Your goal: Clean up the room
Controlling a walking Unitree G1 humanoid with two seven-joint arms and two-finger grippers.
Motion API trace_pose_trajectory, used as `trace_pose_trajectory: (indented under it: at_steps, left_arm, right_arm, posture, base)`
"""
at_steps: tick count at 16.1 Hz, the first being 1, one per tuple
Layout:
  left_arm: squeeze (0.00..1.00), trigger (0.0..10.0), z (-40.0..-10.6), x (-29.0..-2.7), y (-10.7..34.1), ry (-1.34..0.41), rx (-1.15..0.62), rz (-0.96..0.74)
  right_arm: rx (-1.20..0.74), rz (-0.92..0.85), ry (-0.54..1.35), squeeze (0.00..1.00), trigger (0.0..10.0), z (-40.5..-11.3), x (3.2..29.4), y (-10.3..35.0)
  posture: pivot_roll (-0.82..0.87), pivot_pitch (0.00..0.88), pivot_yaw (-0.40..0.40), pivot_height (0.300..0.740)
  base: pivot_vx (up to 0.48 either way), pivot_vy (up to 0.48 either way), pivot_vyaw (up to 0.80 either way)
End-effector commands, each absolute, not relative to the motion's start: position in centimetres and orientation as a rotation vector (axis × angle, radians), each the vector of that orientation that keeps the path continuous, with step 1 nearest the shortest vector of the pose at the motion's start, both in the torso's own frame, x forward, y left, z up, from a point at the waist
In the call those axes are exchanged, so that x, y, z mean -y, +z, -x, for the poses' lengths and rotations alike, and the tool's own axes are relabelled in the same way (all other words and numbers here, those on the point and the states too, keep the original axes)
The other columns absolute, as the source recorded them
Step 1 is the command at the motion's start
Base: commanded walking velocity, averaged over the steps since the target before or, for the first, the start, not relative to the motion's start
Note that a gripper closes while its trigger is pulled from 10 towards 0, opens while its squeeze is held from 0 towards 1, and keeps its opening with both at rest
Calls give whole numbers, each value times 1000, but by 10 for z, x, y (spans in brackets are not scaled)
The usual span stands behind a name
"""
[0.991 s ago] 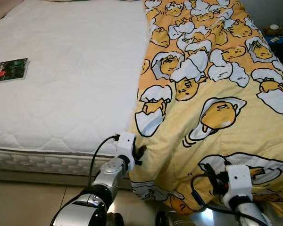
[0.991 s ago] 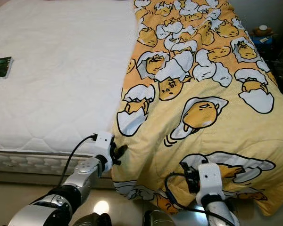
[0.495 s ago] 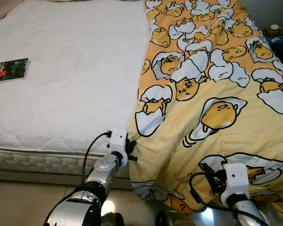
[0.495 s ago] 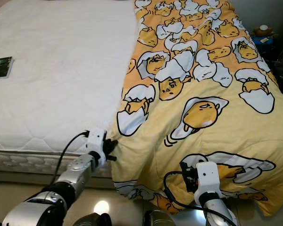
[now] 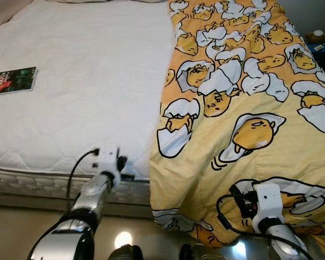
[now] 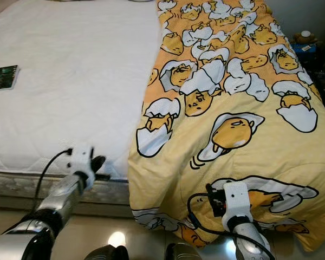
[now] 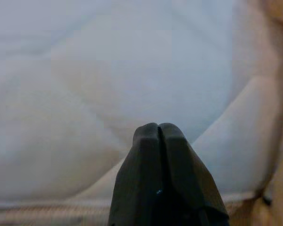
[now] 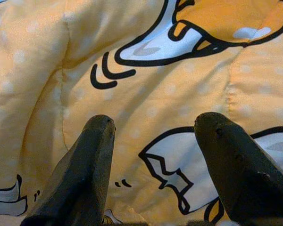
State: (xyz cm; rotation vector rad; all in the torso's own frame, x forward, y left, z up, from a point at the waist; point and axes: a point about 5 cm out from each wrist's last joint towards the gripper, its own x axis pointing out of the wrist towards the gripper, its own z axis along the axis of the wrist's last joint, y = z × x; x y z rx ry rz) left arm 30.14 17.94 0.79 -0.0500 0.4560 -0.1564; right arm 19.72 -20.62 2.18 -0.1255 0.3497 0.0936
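Two grippers | left gripper (image 7: 159,132) jaws pressed together over mattress (image 5: 81,81) | right gripper (image 8: 153,136) jaws wide over blanket (image 8: 146,89)

Mattress (image 5: 81,81): one, left of frame
Quilt (image 5: 249,108): one, right of frame
Magazine (image 5: 11,80): one, left edge
Grippers: two, left gripper (image 5: 121,162), right gripper (image 8: 153,155)

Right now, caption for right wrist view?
Right gripper open, black fingers hovering over the yellow egg-cartoon comforter.

Head eyes look down over the bed (image 5: 70,97); wrist cameras face bedding close.
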Motion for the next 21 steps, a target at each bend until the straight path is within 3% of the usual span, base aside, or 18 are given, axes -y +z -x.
trace_pose_trajectory:
  at_steps: [1, 2, 3, 5, 8, 12, 21]
  left_arm:
    - [0, 0, -303, -180, 11, -161, -423, 49]
    - [0, 0, -304, -176, 13, -182, -414, 19]
    - [1000, 9882, -308, -160, 18, -245, -366, 14]
    - [1000, 10000, -313, -140, 29, -325, -283, 63]
    - [1000, 10000, -318, -132, 33, -331, -277, 51]
    - [1000, 10000, -322, -125, 38, -345, -269, 16]
    - [1000, 10000, -306, -99, 24, -476, -302, -28]
  right_arm:
    - [-355, 130, 92, 0, 10000, -198, 208, 21]
    - [-350, 133, 94, 0, 10000, -199, 208, 22]
    - [-334, 139, 98, 0, 10000, -200, 207, 24]
    - [-287, 112, 121, 0, 10000, -200, 204, 31]
    - [-319, 136, 126, 0, 10000, -191, 211, 25]
    - [-312, 144, 91, 0, 10000, -193, 212, 26]
    - [-304, 128, 81, 0, 10000, -195, 208, 26]
  posture:
    - [-188, 69, 16, 740]
    - [-186, 69, 15, 740]
    - [-186, 71, 13, 740]
    - [-192, 78, 15, 740]
    - [-209, 89, 21, 740]
    - [-222, 99, 33, 740]
    - [-212, 107, 27, 740]
  base:
    - [0, 0, 0]
    - [0, 0, 0]
    - [0, 0, 0]
    - [0, 0, 0]
    - [0, 0, 0]
    - [0, 0, 655]
    - [0, 0, 0]
